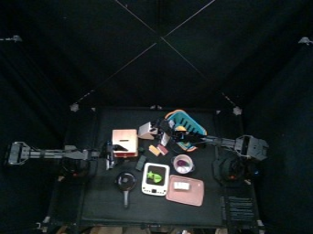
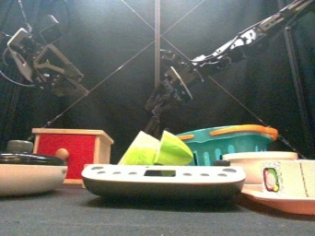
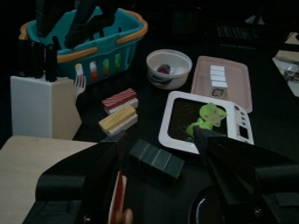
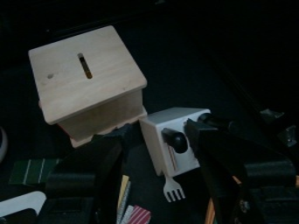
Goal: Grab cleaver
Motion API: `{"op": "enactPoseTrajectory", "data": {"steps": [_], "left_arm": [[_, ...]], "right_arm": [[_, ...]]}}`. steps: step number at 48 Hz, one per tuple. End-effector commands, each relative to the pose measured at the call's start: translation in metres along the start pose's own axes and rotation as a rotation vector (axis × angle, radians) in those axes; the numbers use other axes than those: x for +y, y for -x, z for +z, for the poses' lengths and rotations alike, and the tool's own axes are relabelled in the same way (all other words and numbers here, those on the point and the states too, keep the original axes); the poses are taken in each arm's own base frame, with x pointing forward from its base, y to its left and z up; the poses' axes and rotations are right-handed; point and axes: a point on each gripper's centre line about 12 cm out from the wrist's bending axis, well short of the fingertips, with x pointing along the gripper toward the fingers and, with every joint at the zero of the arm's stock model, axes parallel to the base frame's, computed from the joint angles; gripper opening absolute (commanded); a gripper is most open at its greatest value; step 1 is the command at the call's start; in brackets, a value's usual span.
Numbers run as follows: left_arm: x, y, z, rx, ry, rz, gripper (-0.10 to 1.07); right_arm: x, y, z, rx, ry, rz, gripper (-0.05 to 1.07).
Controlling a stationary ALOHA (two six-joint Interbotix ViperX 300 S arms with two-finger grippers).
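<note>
Reaching in from the table's right edge, the right gripper (image 4: 163, 179), jaws spread, faces the knife block (image 4: 173, 157) near the back edge, whose black cleaver handle (image 4: 177, 138), apparently, points toward it.

You can't make out any cleaver blade: the knife block (image 4: 176, 140) hides whatever sits in it, showing only dark handles. From above, the right gripper (image 1: 163, 128) is too small to judge its jaws.

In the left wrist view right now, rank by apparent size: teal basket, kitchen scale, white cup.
1. Teal basket, largest, though the scale lies nearer.
2. Kitchen scale.
3. White cup, clearly smallest.
</note>
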Motion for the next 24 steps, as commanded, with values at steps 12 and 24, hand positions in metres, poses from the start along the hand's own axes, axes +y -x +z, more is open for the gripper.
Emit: {"op": "enactPoseTrajectory", "data": {"steps": [12,24], "left_arm": [[0.000,-0.001,0.006,-0.020,0.000,0.002,0.95],[0.002,-0.001,0.005,-0.017,0.002,0.008,0.95]], "right_arm": [[-0.011,0.000,0.007,-0.018,-0.017,-0.020,0.87],[-0.015,-0.003,-0.001,0.002,-0.033,-0.028,0.87]]}}
